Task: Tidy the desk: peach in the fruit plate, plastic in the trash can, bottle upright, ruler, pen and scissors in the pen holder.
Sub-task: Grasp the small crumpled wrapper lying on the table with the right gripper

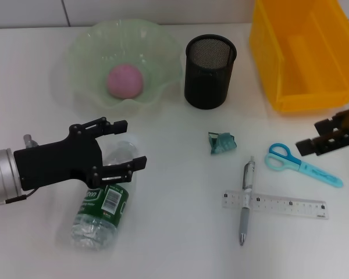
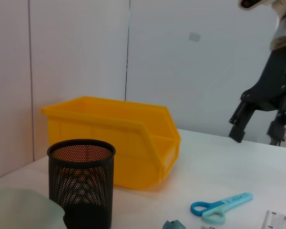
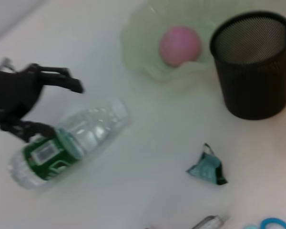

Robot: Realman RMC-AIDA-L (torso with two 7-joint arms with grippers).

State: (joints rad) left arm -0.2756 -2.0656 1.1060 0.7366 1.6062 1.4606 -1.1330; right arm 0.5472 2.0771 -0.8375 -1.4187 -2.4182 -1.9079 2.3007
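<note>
The peach [image 1: 125,81] lies in the fruit plate [image 1: 87,58] at the back left. The bottle [image 1: 102,212] lies on its side on the desk [image 1: 174,244]. My left gripper [image 1: 131,143] is open, its fingers above the bottle; it also shows in the right wrist view [image 3: 64,109]. The plastic [image 1: 222,143] lies mid-desk. The pen [image 1: 246,200] lies across the ruler [image 1: 285,205]. The scissors [image 1: 302,165] lie right of them. My right gripper [image 1: 311,136] is open and empty, just above the scissors. The pen holder [image 1: 209,71] and trash can [image 1: 302,52] stand at the back.
A white wall runs behind the desk's back edge. The pen holder stands between the fruit plate and the trash can.
</note>
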